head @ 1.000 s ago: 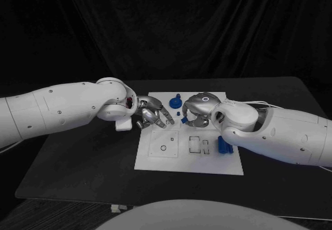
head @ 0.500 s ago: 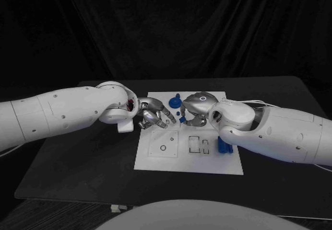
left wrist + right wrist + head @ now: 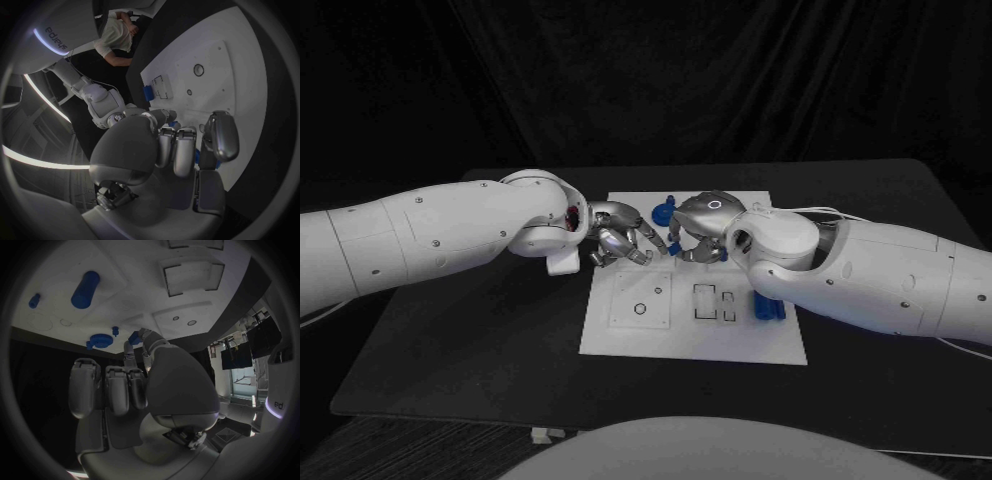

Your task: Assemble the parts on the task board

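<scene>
From my head camera, my left hand (image 3: pixel 620 243) and right hand (image 3: pixel 692 240) meet over the far part of the flat white board (image 3: pixel 692 340), which lies on the matte black surface (image 3: pixel 473 340). A round blue toothed part (image 3: pixel 662 213) stands just beyond the fingers, and a blue part (image 3: pixel 764 303) lies at the board's right edge beside my right forearm. Rectangular recesses and a round hole mark the board's near half. My right hand is pinching a small blue part.

From my left wrist, the smooth metal fingers (image 3: pixel 178 150) curl down together, with a bit of blue at their tips.

From my right wrist, the fingers (image 3: pixel 115 390) are curled side by side; a blue cylinder (image 3: pixel 84 289) lies on the board, the toothed part (image 3: pixel 100 340) beyond the fingertips.
</scene>
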Robot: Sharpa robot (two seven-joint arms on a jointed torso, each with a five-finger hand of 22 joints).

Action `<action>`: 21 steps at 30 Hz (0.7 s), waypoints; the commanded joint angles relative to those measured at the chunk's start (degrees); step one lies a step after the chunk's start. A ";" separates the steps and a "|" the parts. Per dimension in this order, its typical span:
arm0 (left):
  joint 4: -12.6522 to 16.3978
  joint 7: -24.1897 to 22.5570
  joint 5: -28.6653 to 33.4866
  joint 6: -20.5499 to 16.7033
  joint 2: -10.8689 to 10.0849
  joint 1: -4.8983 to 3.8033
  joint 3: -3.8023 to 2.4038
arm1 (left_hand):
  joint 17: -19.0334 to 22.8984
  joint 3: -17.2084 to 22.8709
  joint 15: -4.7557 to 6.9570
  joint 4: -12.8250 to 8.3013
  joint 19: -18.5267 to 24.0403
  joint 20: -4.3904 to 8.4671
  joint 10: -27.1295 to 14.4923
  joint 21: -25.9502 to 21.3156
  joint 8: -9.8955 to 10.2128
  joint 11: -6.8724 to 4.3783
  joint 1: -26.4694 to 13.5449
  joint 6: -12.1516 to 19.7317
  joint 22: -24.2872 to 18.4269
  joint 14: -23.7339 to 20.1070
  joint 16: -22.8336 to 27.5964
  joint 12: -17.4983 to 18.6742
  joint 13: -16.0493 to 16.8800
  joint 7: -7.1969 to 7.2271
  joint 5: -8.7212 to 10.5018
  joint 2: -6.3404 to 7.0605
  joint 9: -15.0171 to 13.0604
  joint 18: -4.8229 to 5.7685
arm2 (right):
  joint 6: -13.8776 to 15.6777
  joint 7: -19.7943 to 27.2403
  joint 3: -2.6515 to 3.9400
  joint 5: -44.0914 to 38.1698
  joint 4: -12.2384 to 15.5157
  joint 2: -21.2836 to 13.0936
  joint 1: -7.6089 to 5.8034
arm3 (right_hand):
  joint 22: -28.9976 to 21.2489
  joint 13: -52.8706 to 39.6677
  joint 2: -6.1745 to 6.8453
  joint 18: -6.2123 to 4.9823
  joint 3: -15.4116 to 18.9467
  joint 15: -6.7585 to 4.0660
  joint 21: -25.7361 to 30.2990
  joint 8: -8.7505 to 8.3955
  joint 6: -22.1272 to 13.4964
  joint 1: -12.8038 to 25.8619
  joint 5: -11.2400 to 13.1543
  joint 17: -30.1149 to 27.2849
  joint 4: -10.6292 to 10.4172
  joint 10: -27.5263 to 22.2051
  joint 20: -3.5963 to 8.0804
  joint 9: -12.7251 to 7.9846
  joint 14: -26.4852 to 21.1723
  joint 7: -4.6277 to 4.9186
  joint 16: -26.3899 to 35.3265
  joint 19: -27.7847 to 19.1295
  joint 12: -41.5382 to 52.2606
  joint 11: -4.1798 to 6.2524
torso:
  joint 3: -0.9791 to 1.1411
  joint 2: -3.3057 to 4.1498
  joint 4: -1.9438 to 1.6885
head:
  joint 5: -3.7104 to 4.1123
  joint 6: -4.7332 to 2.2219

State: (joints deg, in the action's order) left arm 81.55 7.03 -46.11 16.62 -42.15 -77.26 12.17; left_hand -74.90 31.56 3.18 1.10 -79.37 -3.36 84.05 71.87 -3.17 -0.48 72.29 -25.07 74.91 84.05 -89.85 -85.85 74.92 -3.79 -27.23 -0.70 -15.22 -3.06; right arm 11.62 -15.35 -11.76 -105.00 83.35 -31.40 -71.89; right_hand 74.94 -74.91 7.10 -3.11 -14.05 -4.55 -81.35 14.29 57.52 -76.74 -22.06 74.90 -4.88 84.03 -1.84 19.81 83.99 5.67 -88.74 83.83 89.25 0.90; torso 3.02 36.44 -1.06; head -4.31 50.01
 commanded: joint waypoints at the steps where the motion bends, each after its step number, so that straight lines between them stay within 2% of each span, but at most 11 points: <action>1: 0.03 -1.45 0.06 -0.07 0.10 0.14 -0.04 | -15.10 0.18 0.29 0.12 -0.13 0.34 1.27 0.20 0.02 -0.34 -0.01 -0.29 9.69 5.95 -0.15 0.29 10.79 -0.05 0.24 0.41 -0.09 -1.07 | -0.79 -0.78 0.03 -0.19 -0.19 0.33 0.21 | 12.12 -13.41 0.06 0.91 0.09 0.37 0.33 0.01 1.42 0.70 -0.25 12.42 -0.31 5.07 -0.17 0.07 5.35 -1.75 -0.04 1.87 0.05 -0.33 | 0.00 -0.02 0.02 | -0.08 -0.01; 9: -0.55 -0.94 0.06 0.52 0.35 0.23 -0.04 | -15.10 0.15 0.30 0.21 -0.07 0.36 1.20 0.12 -0.05 -0.32 -0.10 -0.27 9.66 5.95 -0.15 0.36 10.73 -0.13 0.33 0.37 0.07 -1.09 | -0.38 -0.48 0.03 -0.19 -0.42 0.83 0.38 | 12.08 -13.32 0.03 0.88 0.05 0.41 0.43 -0.05 1.38 0.65 -0.28 12.33 -0.27 5.03 -0.20 0.07 5.33 -1.73 0.00 1.82 0.01 -0.36 | -0.03 0.06 -0.07 | -0.08 -0.01; 15: -1.12 -0.12 0.06 1.29 0.58 0.48 -0.04 | -15.10 0.08 0.26 0.37 0.13 0.36 0.93 -0.17 0.00 -0.21 -0.28 0.21 9.56 5.95 -0.15 0.60 10.51 -0.30 0.46 0.38 0.51 -1.14 | 0.37 -0.18 0.03 -0.19 -0.37 0.93 0.41 | 12.08 -13.35 0.07 0.88 0.05 0.45 0.43 -0.16 1.28 0.65 -0.28 12.41 -0.24 5.04 -0.24 0.06 5.35 -1.67 -0.04 1.82 0.03 -0.41 | -0.06 0.01 -0.02 | 0.02 -0.01; 21: -1.64 0.23 0.06 1.43 0.73 0.80 -0.04 | -15.10 0.07 0.19 0.47 0.21 0.33 0.73 -0.23 0.05 -0.11 -0.38 0.64 9.54 5.95 -0.15 0.77 10.35 -0.46 0.60 0.33 0.91 -1.15 | 0.81 0.08 0.03 -0.19 -0.31 0.90 0.42 | 12.08 -13.37 0.06 0.88 0.04 0.48 0.45 -0.22 1.21 0.63 -0.28 12.37 -0.22 5.05 -0.27 0.06 5.33 -1.64 -0.02 1.81 0.03 -0.44 | -0.01 -0.02 0.05 | -0.15 -0.01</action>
State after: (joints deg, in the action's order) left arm 79.93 7.33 -46.27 17.28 -41.59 -76.58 12.17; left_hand -74.90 31.72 3.18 1.27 -79.37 -3.36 84.05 71.86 -3.17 -0.47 72.29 -24.67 74.91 84.05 -89.85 -85.36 74.92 -4.20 -27.01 -0.70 -14.34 -3.06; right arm 11.51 -15.23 -11.78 -105.00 82.88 -30.54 -71.60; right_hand 74.92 -74.91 7.11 -3.11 -13.98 -4.55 -81.13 13.84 57.65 -76.74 -22.16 74.90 -4.83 84.04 -1.84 19.83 83.99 5.40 -88.74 83.83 89.25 0.91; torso 2.98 36.43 -1.05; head -4.39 50.01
